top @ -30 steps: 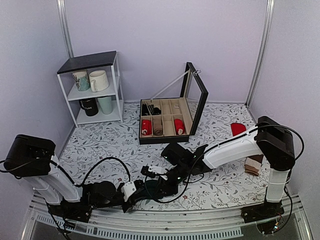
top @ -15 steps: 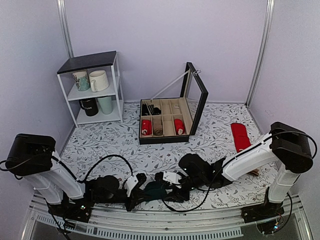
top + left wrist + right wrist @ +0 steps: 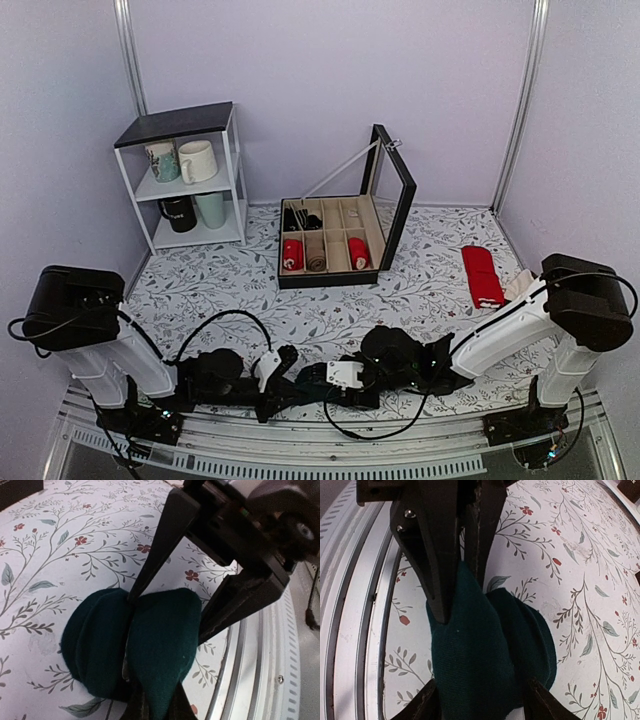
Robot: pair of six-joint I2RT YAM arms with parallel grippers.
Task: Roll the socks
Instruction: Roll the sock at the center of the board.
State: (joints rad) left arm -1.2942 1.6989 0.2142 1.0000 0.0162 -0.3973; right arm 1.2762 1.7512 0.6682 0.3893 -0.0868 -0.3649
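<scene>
Mug shelf (image 3: 190,170) back-left; open box (image 3: 335,245) centre; red socks (image 3: 482,275) right.

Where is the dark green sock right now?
In the top view, the socks lie at the middle of the table's near edge, pinched by the left gripper, with the right gripper straddling them.

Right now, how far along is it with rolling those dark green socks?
Mostly done, it seems: the socks are already a thick bundle near the front edge of the table, not a flat strip. In hand: the left pincer is shut on the fabric, the right pincer spread open around it. Left: the bundle looks lumpy, so probably a last tuck, then letting go.
</scene>
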